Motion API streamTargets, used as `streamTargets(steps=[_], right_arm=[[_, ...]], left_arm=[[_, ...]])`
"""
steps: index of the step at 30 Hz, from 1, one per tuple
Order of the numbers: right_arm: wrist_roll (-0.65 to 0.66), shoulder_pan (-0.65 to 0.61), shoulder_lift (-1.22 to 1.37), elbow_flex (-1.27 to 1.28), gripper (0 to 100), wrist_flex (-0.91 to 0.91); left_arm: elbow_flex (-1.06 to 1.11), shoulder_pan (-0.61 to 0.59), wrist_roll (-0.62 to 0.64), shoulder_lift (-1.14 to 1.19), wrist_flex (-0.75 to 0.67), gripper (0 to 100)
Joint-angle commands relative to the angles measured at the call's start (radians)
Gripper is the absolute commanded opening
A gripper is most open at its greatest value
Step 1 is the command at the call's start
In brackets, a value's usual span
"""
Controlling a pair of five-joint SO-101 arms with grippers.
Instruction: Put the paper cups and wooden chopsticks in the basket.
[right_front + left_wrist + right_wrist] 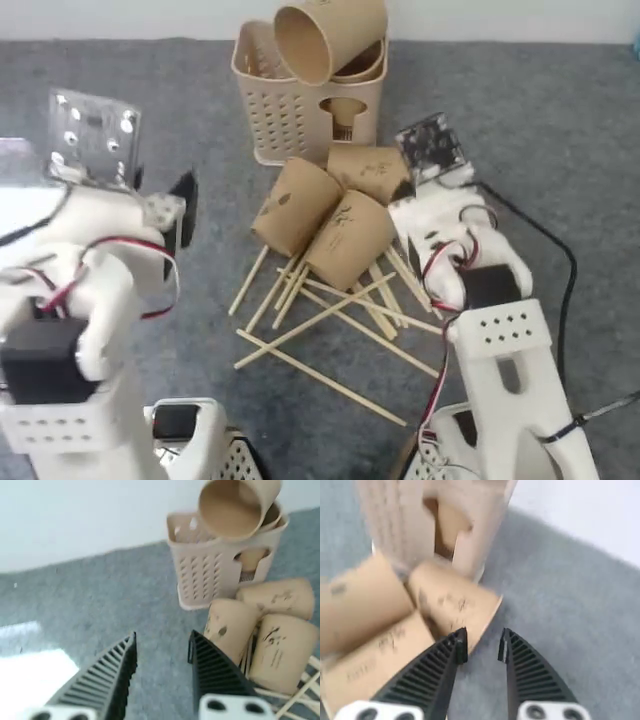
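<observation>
Grey carpet (560,130), tan paper cups (350,240) over chopsticks (290,284), left end effector (162,637) apart, right end effector (483,635) apart

- The high view is bright and evenly lit; the grey carpet (560,120) carries only soft, faint shadows beneath the paper cups (350,240) and chopsticks (320,318).
- A white surface (20,210) at the left edge of the high view glares, washed out.
- In the left wrist view, a floor patch (30,665) burns white under a pale, bright wall (75,520).
- In the right wrist view, the cutout in the basket (390,520) is shaded inside.
</observation>
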Motion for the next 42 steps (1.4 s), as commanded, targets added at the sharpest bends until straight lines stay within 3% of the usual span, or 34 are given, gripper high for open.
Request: streamTargets(steps=[1,7,15,30,42], right_arm=[[-0.048,-0.027,0.021,-0.164,12.8,0.005],[-0.051,-0.107,0.163,-0.410,19.6,0.027],[-0.137,-0.234,0.363,-0.724,23.1,0.073],[-0.146,-0.213,0.924,-1.261,23.2,0.027],[-0.141,-0.120,0.978,-1.335,22.6,0.025]], left_arm=[[0.246,-0.057,0.055,-0.124,-0.115,16],[0.613,-0.166,0.095,-0.264,-0.278,16],[0.842,-0.201,0.095,-0.390,-0.396,16],[0.941,-0.195,0.095,-0.399,-0.486,16],[0.943,-0.172,0.092,-0.399,-0.480,16]])
